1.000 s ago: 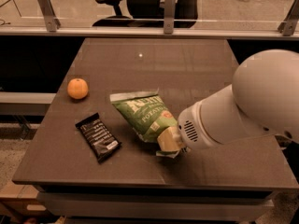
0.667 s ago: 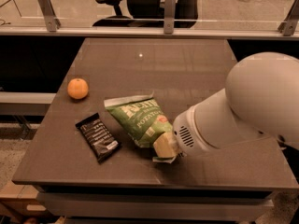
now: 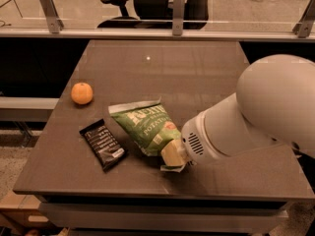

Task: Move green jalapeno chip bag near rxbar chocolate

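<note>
Crinkly glossy green jalapeno chip bag (image 3: 142,124); matt plastic gripper (image 3: 172,159) opening at its near end.

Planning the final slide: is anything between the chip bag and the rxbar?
Nothing visible: only bare table separates the green jalapeno chip bag from the rxbar chocolate. The orange sits apart, behind the bar. The gripper is opening at the bag's opposite end.

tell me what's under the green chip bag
Only the brown table shows around the green chip bag. The end effector is opening and covers its near-right end; anything beneath the bag is hidden.
</note>
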Action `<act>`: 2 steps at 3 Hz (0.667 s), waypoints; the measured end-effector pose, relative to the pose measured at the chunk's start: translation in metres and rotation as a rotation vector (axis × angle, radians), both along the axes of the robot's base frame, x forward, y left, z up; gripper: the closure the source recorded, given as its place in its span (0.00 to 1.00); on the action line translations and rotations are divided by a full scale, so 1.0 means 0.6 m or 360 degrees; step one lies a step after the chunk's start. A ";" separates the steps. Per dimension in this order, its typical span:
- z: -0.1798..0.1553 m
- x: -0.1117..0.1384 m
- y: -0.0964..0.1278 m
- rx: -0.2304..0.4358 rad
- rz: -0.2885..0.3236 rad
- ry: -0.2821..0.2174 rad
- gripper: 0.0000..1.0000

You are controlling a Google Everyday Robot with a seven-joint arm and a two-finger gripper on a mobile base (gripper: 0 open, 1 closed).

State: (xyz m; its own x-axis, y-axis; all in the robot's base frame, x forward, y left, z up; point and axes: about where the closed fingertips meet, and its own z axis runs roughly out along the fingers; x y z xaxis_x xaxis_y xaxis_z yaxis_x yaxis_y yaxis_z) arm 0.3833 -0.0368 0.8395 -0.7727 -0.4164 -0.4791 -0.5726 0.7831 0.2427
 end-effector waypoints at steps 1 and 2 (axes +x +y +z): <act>0.001 -0.001 0.002 -0.0002 0.0003 -0.0002 0.36; 0.002 -0.001 0.003 -0.0003 0.0006 -0.0005 0.12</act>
